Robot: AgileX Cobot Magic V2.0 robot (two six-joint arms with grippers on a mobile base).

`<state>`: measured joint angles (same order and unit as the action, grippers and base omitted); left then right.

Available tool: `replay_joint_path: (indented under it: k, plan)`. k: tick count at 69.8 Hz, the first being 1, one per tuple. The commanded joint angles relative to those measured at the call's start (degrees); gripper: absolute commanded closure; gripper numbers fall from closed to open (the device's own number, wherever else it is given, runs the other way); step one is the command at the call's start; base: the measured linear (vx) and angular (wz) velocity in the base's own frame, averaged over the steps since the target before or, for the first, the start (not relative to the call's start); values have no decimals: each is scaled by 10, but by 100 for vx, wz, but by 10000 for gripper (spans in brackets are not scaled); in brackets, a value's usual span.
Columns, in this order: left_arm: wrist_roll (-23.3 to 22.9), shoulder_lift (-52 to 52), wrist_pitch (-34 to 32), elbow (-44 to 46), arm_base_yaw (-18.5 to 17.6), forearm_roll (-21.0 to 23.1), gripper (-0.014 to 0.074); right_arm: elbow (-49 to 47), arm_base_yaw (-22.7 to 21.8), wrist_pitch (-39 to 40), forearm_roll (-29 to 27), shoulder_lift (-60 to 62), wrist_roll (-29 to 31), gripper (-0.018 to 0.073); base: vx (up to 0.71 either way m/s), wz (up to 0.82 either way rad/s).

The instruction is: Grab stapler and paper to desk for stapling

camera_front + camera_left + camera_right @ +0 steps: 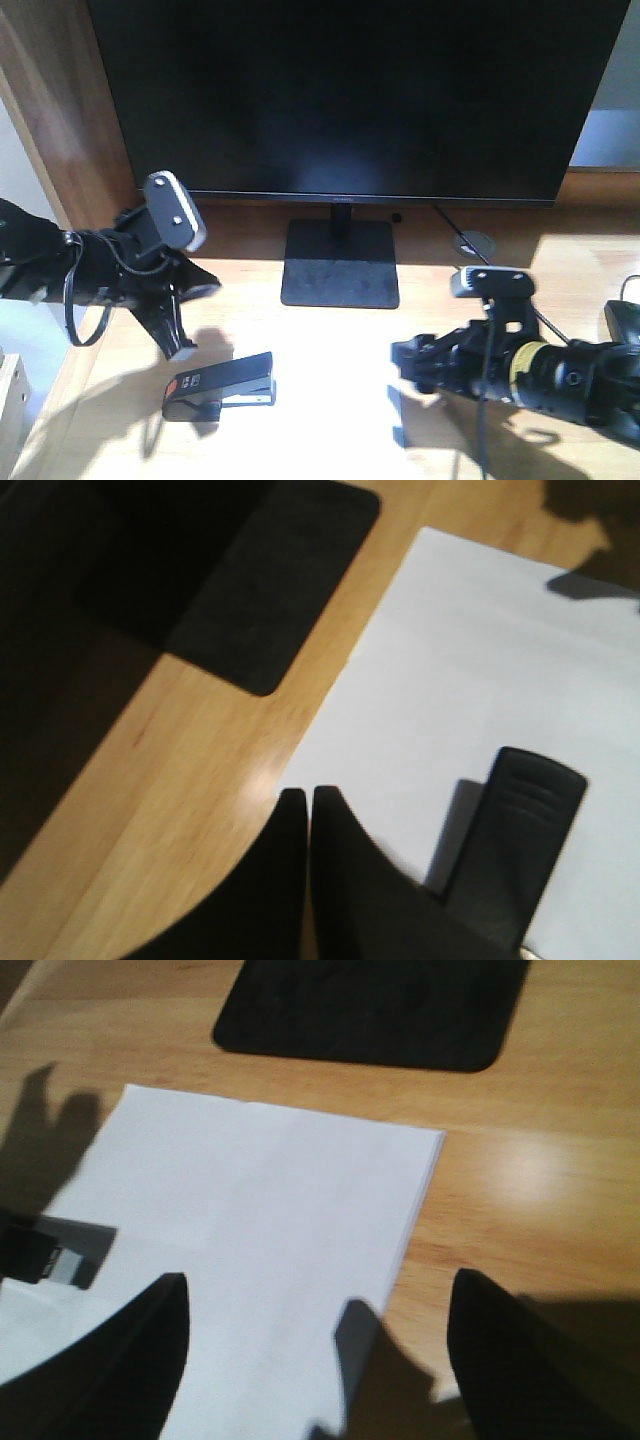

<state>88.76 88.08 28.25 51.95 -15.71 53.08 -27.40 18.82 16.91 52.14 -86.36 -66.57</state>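
The left gripper [308, 805] hovers over the counter [190, 780] with its jaws clenched together on nothing. Just beside and below them the stapler [220, 385] lies on the paper [250, 1250]; glare washes the sheet out in the front view, and the left wrist view cuts the stapler's near end off. The right gripper [315, 1330] hangs over the sheet's near right edge, jaws released wide, their tips in view.

Light wooden desk [420, 300] with plank grain — it carries a black monitor stand [340, 262] toward the back. In front of the stand a white sheet of paper [260, 1230] lies flat on the wood. A black stapler [220, 388] rests on the paper — near its left edge.
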Motion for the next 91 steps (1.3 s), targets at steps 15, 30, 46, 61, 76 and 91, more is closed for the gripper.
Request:
replay_joint_path:
  k: [15, 30, 46, 61, 76, 91]
  plan:
    - [-277, -67, -85, 13, -2, -173, 603, -10, 0, -198, -1, 156, 63, 445, 0, 0]
    - [-440, -95, -112, 13, -2, -286, 603, -10, 0, -239, 14, 253, 91, 571, 0, 0]
    - [-595, -123, -118, 13, -2, -434, 603, -10, 0, -247, 29, 346, 91, 568, 0, 0]
    - [-685, -166, -138, 13, -2, -506, 603, -9, 0, -251, 29, 429, 91, 566, 0, 0]
    - [-685, -238, -209, -14, -2, -506, 603, -8, 0, -251, 26, 515, 91, 566, 0, 0]
    - [-682, -331, -267, -85, -2, -506, 603, -7, 0, -285, 26, 587, 96, 566, 0, 0]
